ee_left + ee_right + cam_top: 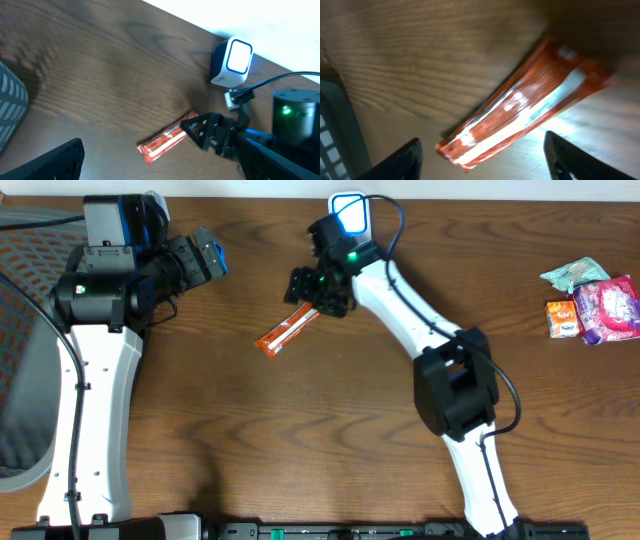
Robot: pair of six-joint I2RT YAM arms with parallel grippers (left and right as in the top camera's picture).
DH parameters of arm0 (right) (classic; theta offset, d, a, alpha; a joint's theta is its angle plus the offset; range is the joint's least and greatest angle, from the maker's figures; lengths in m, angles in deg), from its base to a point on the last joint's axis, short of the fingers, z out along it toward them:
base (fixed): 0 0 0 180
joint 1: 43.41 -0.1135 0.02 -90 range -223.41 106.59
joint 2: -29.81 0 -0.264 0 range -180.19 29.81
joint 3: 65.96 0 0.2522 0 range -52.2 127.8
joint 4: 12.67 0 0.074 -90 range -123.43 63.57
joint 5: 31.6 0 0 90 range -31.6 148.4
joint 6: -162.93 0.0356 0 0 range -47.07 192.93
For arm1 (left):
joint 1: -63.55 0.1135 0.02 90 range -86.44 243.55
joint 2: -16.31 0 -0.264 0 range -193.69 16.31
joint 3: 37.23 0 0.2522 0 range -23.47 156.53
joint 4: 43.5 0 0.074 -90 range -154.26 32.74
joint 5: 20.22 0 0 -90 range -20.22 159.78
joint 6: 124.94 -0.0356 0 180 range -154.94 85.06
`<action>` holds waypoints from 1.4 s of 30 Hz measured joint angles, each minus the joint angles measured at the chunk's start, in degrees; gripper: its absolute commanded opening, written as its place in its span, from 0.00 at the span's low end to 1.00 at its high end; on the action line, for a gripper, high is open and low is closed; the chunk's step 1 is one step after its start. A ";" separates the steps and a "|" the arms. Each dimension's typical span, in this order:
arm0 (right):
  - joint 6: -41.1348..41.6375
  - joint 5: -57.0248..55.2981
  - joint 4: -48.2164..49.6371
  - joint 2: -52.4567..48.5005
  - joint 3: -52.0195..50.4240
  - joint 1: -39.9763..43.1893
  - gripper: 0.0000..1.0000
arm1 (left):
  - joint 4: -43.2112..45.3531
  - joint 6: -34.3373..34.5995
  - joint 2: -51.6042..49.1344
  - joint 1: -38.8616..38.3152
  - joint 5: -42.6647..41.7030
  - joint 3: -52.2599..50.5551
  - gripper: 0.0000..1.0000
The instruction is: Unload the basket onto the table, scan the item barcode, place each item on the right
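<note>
Orange packet lies flat on the table, left of centre, set diagonally with its upper end toward the scanner. Packet and scanner are apart.

Right gripper sits over the packet's upper end. Right wrist view: jaws spread, fingers on either side of the packet, and I see no contact on either side. Not gripping.

Scanner stands at the table's far edge with its face lit white and blue. A cable runs from that area along the right arm.

Left gripper is at far left, well away from the packet, jaws apart and holding nothing.

Surface is dark brown wood with strong grain. A pale wall runs along the far edge. Grey mesh sits off the left side. A few snack packets are bunched at the right edge, well apart from everything else.

Hard to make out:
- Right wrist view is blurred with glare on the wrapper, so the print is unreadable and I can't tell if a barcode shows.
- Left wrist view catches both fingers, cut off at the frame's bottom.
- Overhead, the right gripper covers the packet's upper end.
</note>
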 measured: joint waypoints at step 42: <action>0.31 -30.93 -18.58 -3.48 1.09 -0.22 0.69 | -0.02 0.00 0.00 0.00 0.00 0.00 0.98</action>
